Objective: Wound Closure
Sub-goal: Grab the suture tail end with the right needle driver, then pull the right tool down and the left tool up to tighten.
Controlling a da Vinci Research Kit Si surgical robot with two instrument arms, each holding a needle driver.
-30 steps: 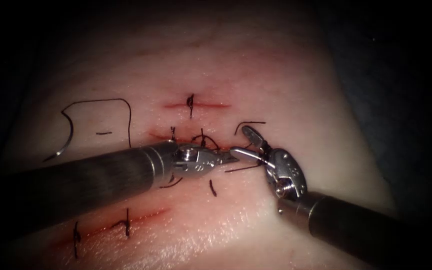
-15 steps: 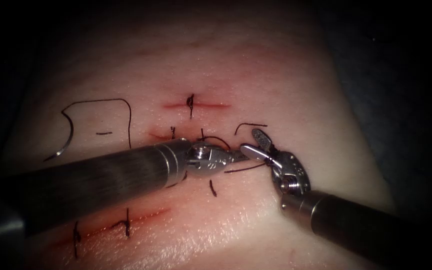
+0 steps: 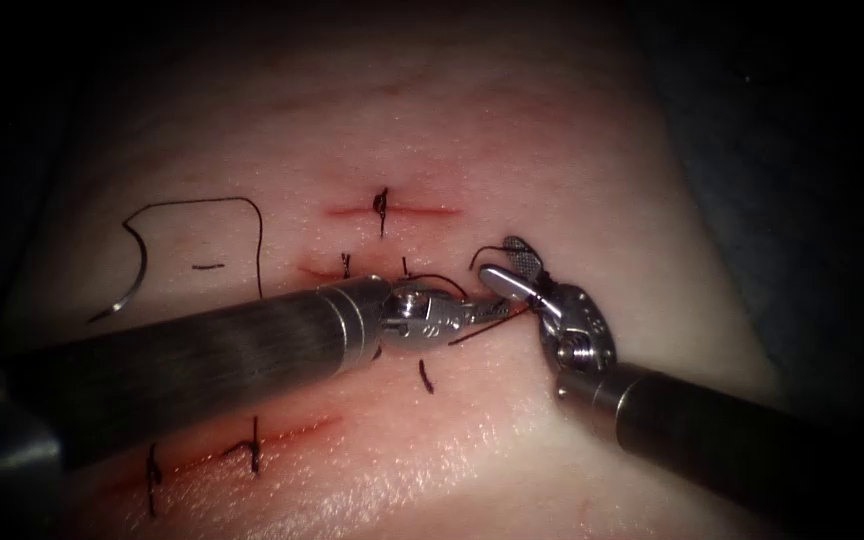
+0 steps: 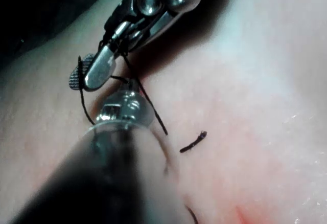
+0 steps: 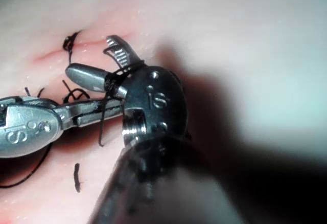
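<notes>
The curved needle (image 3: 135, 272) lies free on the tissue (image 3: 512, 150), far left of the cuts, held by neither tool. Its thread (image 3: 252, 225) arches up and runs down behind the left shaft. At the right end of the middle cut (image 3: 324, 270), my left tool (image 3: 477, 312) is shut on a strand of thread (image 3: 487, 328). Its tip touches my right tool (image 3: 507, 265), whose jaws stand open with thread looped round them (image 5: 115, 75). The right wrist view shows the left jaws (image 5: 110, 110) thin and closed against the right tool (image 5: 97, 60). The left wrist view shows the right tool (image 4: 84, 73) wrapped in thread.
The top cut (image 3: 422, 210) carries one stitch (image 3: 382, 210). The lower cut (image 3: 292, 435) carries stitches (image 3: 254, 445) and red fluid. Short cut thread ends (image 3: 425, 375) lie near the tools. The tissue falls into dark at the right edge.
My left tool slid right until its tip met the right tool. The right tool's open jaws rose slightly and shifted right. The needle has not moved.
</notes>
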